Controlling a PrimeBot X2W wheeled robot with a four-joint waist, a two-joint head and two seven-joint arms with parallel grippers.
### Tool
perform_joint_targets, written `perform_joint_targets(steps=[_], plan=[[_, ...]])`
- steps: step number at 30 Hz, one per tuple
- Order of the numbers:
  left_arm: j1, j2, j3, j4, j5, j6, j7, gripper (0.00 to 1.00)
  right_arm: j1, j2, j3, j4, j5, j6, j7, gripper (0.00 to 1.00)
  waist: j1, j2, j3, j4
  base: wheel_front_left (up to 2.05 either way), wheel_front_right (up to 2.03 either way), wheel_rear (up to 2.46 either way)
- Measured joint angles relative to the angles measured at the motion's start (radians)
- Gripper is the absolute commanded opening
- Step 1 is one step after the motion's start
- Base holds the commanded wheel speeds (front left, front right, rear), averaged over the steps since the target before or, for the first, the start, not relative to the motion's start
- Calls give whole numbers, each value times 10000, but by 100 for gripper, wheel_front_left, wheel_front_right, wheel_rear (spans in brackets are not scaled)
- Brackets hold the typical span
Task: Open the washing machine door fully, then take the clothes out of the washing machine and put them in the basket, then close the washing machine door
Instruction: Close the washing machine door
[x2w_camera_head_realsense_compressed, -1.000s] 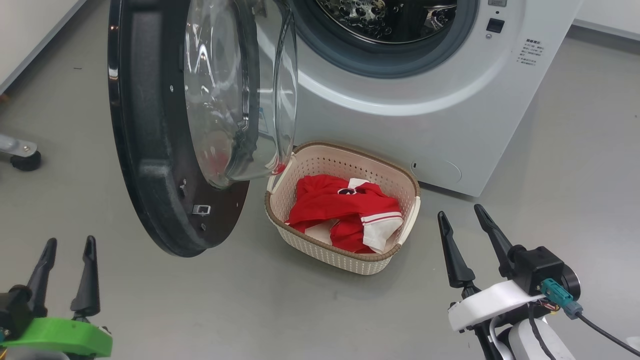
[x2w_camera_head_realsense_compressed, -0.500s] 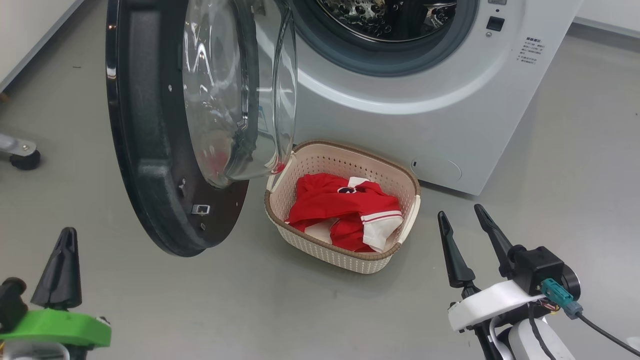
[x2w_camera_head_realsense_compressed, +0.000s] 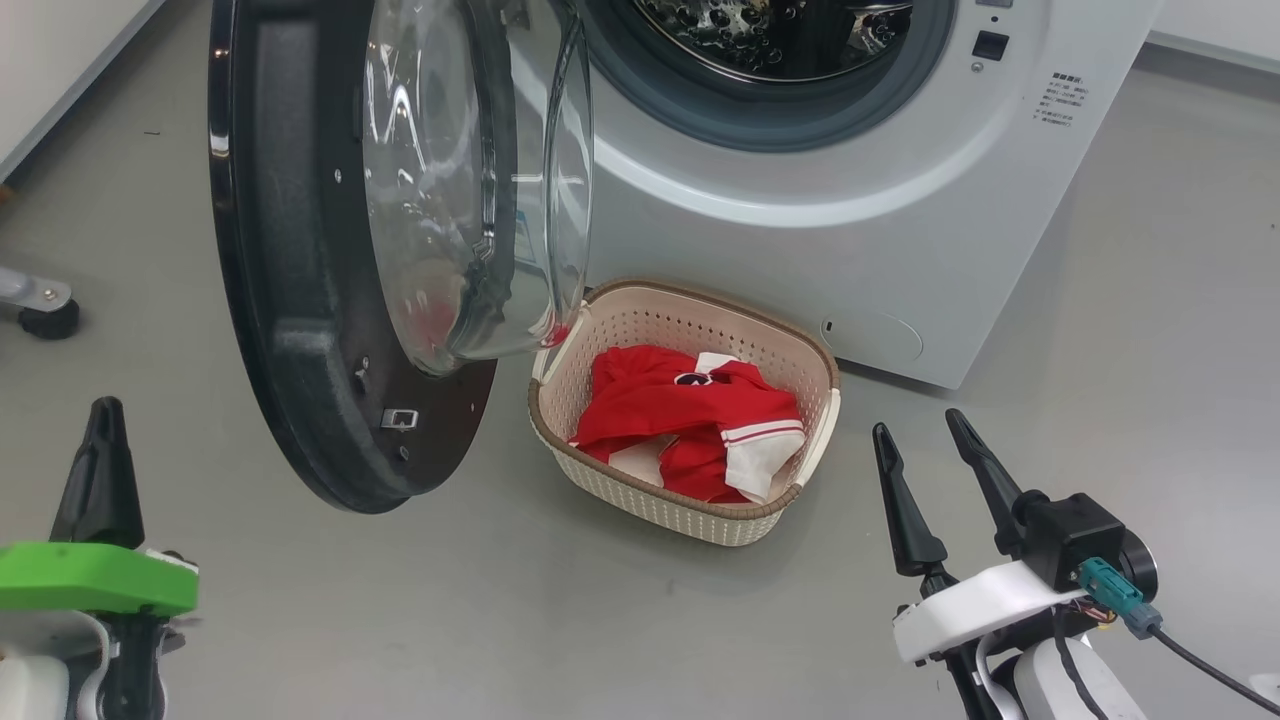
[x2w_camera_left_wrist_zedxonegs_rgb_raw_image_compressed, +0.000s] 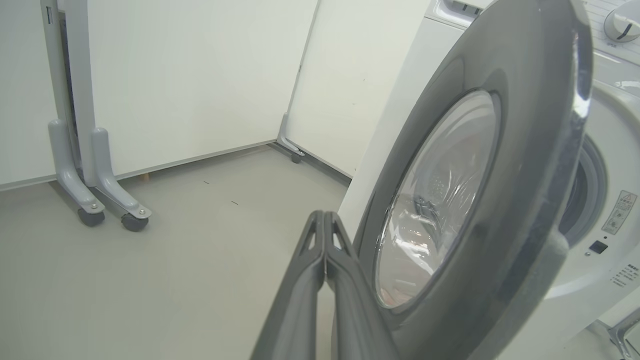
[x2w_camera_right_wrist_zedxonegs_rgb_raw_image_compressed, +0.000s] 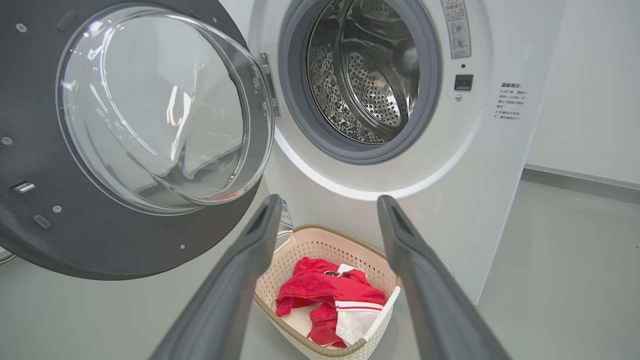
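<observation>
The washing machine door (x2w_camera_head_realsense_compressed: 290, 300) is being shown swung open from the washing machine (x2w_camera_head_realsense_compressed: 800, 240), with its dark inner face and clear bulging glass bowl being turned toward the head camera. One basket (x2w_camera_head_realsense_compressed: 680, 505), cream with a brown rim, is being stood on the grey floor (x2w_camera_head_realsense_compressed: 500, 600) just in front of the machine, beside the door's lower edge. The clothes (x2w_camera_head_realsense_compressed: 690, 415), bright red with white striped trim, are being held in it as one heap; the number of garments cannot be told. The door's glossy outer face is being shown by the left wrist view, and the bare speckled drum (x2w_camera_right_wrist_zedxonegs_rgb_raw_image_compressed: 370, 85) by the right wrist view. The fingers of the left gripper (x2w_camera_left_wrist_zedxonegs_rgb_raw_image_compressed: 325, 216) are being pressed together with nothing between them; those of the right gripper (x2w_camera_head_realsense_compressed: 917, 425) are being held apart, empty.
</observation>
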Motion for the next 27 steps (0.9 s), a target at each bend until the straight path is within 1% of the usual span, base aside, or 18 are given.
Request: perform_joint_targets(steps=[3, 4, 8, 14, 16, 18, 21, 25, 27], plan=[[-180, -232, 159, 81, -1024, 0, 516, 0, -1, 2, 17, 2, 0, 0, 0, 100, 0, 0, 24, -30, 0, 0, 0], [-180, -232, 159, 81, -1024, 0, 516, 0, -1, 2, 17, 2, 0, 0, 0, 100, 0, 0, 24, -30, 0, 0, 0], [-412, -773, 591, 219, -2665, 0, 1277, 0, -2, 2, 17, 2, 0, 0, 0, 100, 0, 0, 56, -85, 0, 0, 0], [-747, -1373, 1260, 562, -4627, 33, 2383, 0, -4, 2, 36, 6, 0, 0, 0, 100, 0, 0, 121, -173, 0, 0, 0], [-895, -1547, 1555, 702, -5331, 222, 2736, 0, -5, 2, 52, 15, 0, 0, 0, 100, 0, 0, 139, -204, 0, 0, 0], [-1088, -1854, 1998, 792, -6355, 435, 3076, 0, -6, 4, 63, 33, 0, 0, 0, 100, 0, 0, 152, -233, 0, 0, 0], [-1355, -1973, 2249, 888, -7578, 825, 3822, 0, -8, 4, 75, 50, 0, 0, 0, 100, 0, 0, 158, -282, 0, 0, 0], [-1507, -1962, 2412, 943, -8589, 1317, 4635, 0, -9, 2, 75, 88, 0, 0, 0, 100, 0, 0, 147, -343, 0, 0, 0], [-1529, -1962, 2439, 961, -8897, 1576, 4995, 0, -9, 2, 75, 102, 0, 0, 0, 100, 0, 0, 132, -370, 0, 0, 0]])
